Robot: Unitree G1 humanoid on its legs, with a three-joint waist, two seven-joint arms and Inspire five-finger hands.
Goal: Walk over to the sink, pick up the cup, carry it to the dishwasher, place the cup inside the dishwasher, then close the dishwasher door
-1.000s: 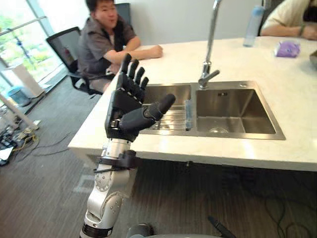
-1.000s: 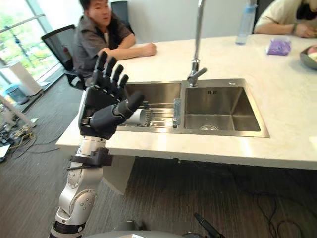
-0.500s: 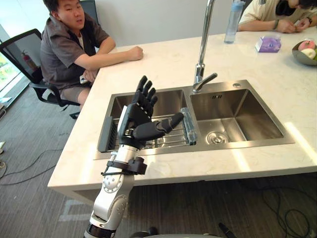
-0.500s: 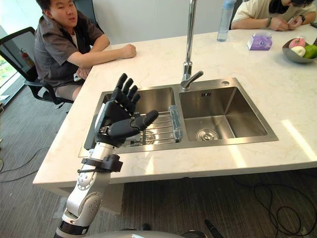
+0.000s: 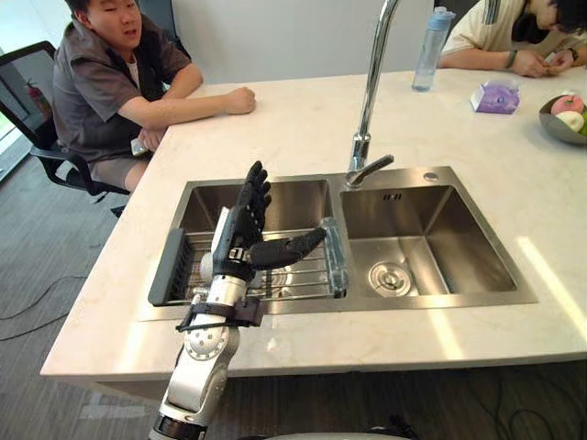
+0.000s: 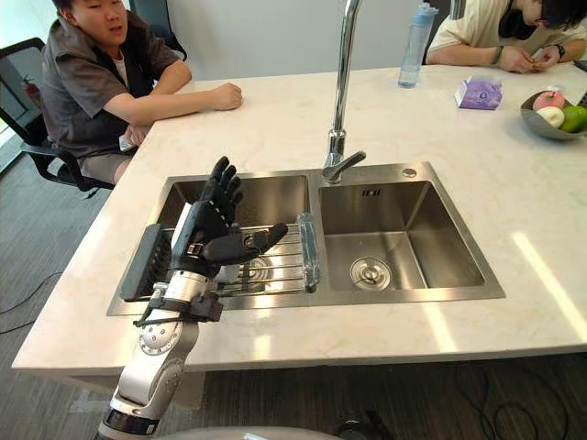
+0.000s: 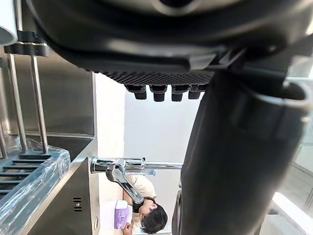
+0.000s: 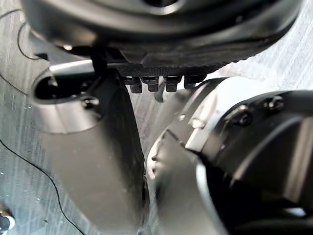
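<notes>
— Since our left hand (image 5: 240,234) hovers over the rack (image 5: 307,275) in the sink (image 5: 459,238), fingers straight and thumb spread, why?
— We judge it's lining up on the cup (image 6: 229,272), lying on that rack behind our palm, ungrasped.

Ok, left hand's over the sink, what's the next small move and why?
Probably lower the left hand toward the dish rack in the sink's left basin: the hand hovers open, holding nothing, and what looks like the cup lies in the rack just past its thumb.
</notes>
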